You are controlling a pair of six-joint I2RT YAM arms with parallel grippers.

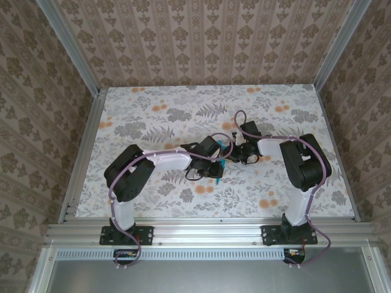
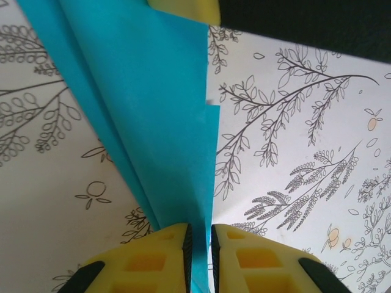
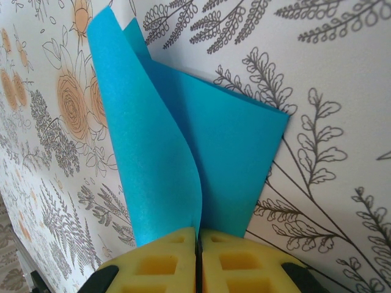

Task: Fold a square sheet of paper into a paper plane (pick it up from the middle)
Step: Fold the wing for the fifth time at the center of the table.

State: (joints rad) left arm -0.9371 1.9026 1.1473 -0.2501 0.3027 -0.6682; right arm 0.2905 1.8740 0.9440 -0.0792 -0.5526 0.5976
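Note:
The square sheet of paper [image 1: 222, 165] is bright teal-blue, folded into a narrower creased shape, and sits mid-table between the two grippers. In the left wrist view the paper [image 2: 153, 97] runs up from between the yellow fingers. My left gripper [image 2: 199, 244] has its jaws a narrow gap apart with the paper's edge standing loose in the gap. In the right wrist view two flaps of the paper [image 3: 183, 152] fan out above the floral table. My right gripper [image 3: 198, 239] is shut on their lower edge. One yellow fingertip [image 2: 183, 7] of the right gripper shows at the paper's far end.
The table [image 1: 153, 116] has a floral cloth and is bounded by aluminium rails [image 1: 82, 152] left, right and front, with patterned walls behind. Both arms [image 1: 165, 160] bend inward, and purple cables [image 1: 241, 119] loop over the wrists.

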